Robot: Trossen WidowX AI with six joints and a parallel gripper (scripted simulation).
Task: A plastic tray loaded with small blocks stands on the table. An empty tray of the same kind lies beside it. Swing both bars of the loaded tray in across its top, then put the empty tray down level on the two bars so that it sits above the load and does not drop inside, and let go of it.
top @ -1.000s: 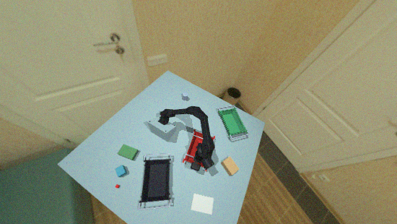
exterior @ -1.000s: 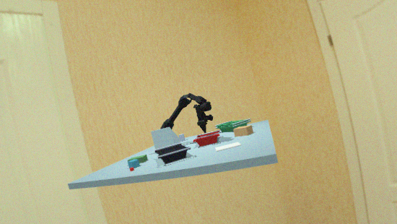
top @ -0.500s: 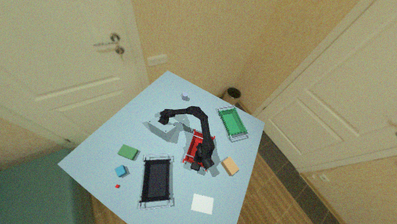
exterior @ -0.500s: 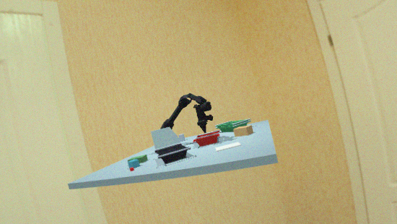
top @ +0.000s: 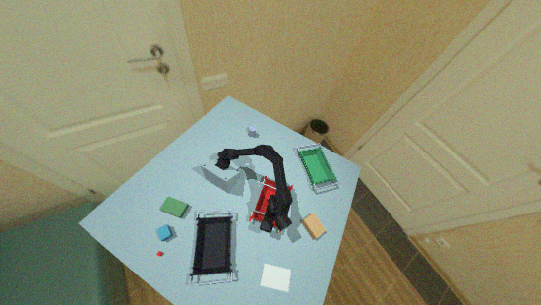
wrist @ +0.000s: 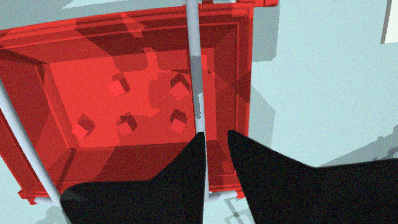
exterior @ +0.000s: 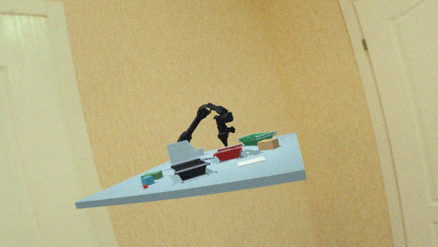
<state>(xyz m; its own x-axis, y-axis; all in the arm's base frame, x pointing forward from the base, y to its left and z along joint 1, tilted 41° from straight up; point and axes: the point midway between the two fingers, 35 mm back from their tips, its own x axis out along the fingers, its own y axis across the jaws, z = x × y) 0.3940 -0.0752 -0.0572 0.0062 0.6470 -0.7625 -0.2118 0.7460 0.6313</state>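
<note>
The loaded red tray (top: pixel 264 201) (exterior: pixel 230 154) (wrist: pixel 236 112) holds several small red blocks (wrist: pixel 179 90). Both its wire bars lie across its top, one bar (wrist: pixel 193 30) near the right end in the wrist view and the other bar (wrist: pixel 24 134) near the left end. My gripper (wrist: pixel 215 136) (exterior: pixel 226 145) is slightly open and empty, its tips low over the tray beside the right bar. The left finger overlaps that bar in the wrist view; contact cannot be told. The green tray (top: pixel 317 167) (exterior: pixel 250 140) is empty and stands apart, its bars out at its ends.
A larger black tray (top: pixel 213 243) (exterior: pixel 190 172) stands on the other side. An orange block (top: pixel 314 225) (exterior: pixel 268 144), a white card (top: pixel 275 277) (exterior: pixel 252 162), a green block (top: pixel 174 207), a blue block (top: pixel 164 232) and a tiny red cube (top: pixel 159 254) are around.
</note>
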